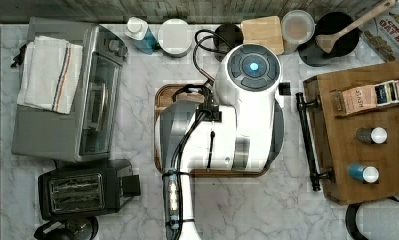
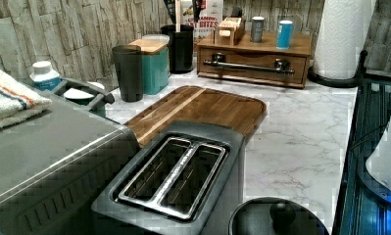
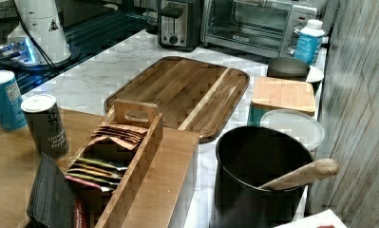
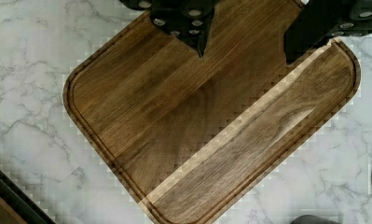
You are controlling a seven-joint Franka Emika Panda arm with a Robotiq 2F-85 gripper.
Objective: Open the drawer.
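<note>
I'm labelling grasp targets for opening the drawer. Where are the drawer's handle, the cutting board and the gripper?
drawer's handle (image 2: 249,67), left view, middle of the black bar.
cutting board (image 4: 183,126), wrist view, bare wood near its centre.
gripper (image 4: 244,53), wrist view, open gap midway between its two black fingertips.

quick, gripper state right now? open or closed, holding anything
Gripper: open, holding nothing, fingers apart above the wooden cutting board; not yet at the drawer.

We are looking at a kitchen: a marble worktop (image 1: 237,210) carries a toaster oven (image 1: 94,92), a slot toaster (image 2: 176,174), a wooden cutting board (image 3: 187,90), canisters and a paper towel roll (image 2: 337,36).
</note>
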